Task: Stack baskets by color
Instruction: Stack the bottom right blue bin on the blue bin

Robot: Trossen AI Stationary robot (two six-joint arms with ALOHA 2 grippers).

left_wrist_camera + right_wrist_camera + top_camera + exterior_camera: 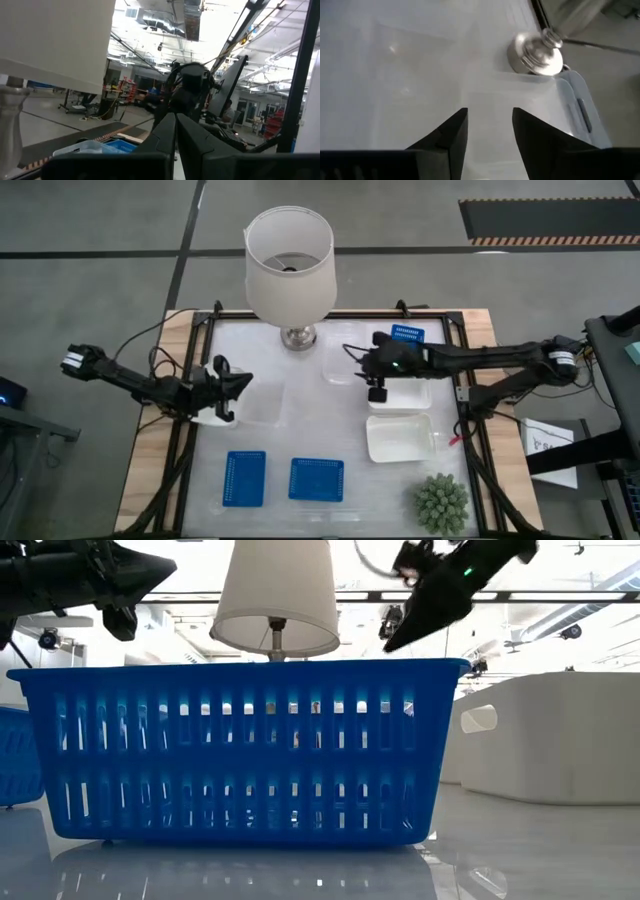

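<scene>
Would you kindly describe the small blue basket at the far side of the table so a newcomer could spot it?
Start at the white lamp on the table's far edge. Toward the right arm's side along that edge sits one blue basket, partly hidden by the arm. The other two blue baskets lie on the near edge.

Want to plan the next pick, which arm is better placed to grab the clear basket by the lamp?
Right. Its tool hangs open directly over the clear basket beside the lamp. The left tool is shut, across the table.
</scene>
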